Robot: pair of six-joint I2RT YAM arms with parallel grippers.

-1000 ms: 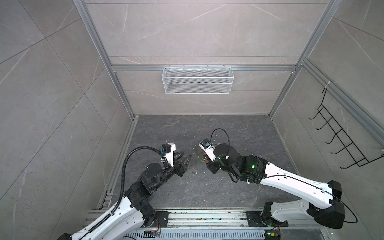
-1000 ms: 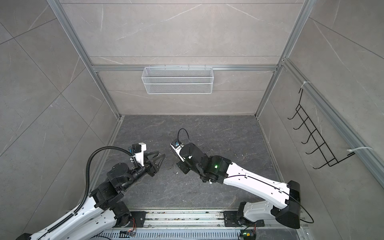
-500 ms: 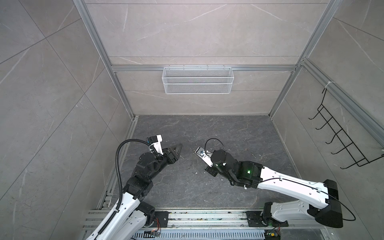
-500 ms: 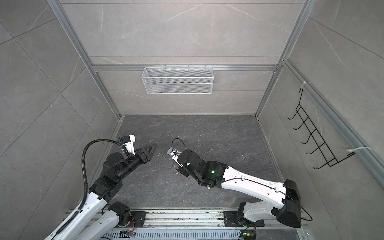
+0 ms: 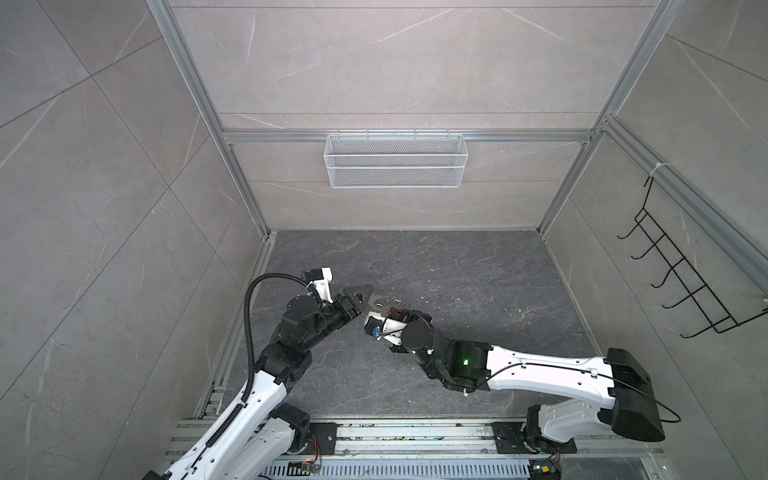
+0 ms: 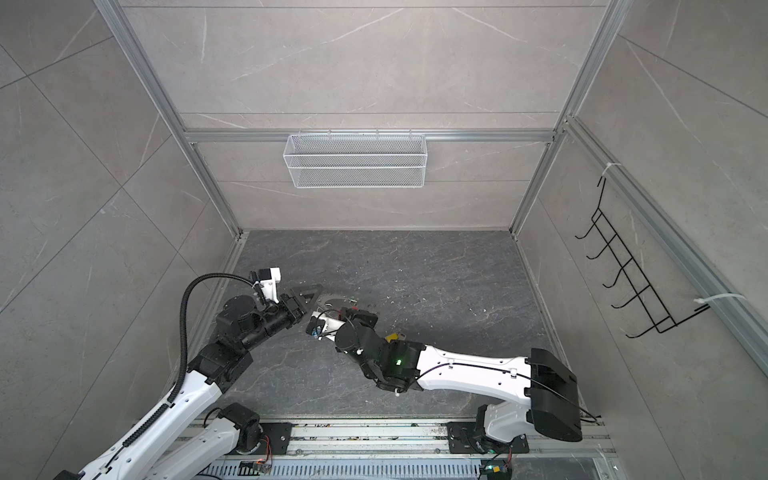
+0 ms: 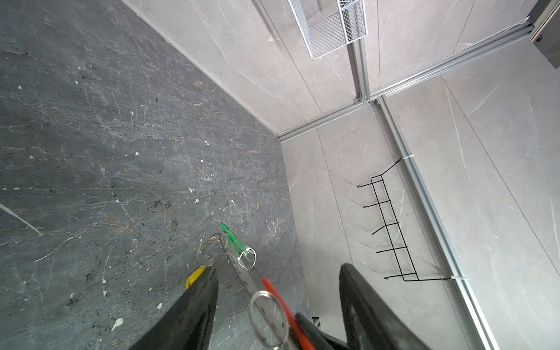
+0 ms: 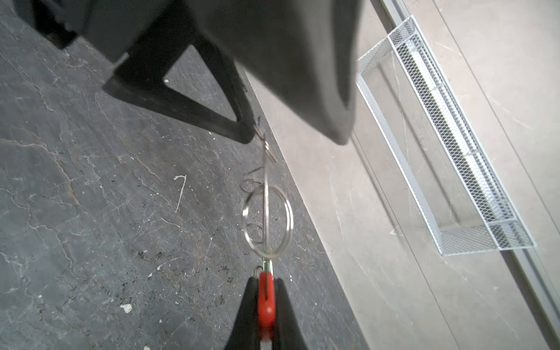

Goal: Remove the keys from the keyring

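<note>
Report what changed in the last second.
The left hand moved toward the back wall and opened wider; the keyring lies between its open fingers. The right hand shifted left. Unchanged: the right hand stays shut on the keyring's red segment.

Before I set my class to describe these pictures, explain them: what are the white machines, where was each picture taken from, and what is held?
Two white robot arms each end in a black two-fingered gripper. Two pictures look down from overhead; two come from cameras on the arms' wrists. The right gripper is shut on the red plastic segment of the large thin grey holed keyring, held over the dark stone floor. The left gripper is open, its fingers either side of the band. A green-headed metal key hangs on it; a yellow-headed key shows beside one finger, attachment unclear.
</note>
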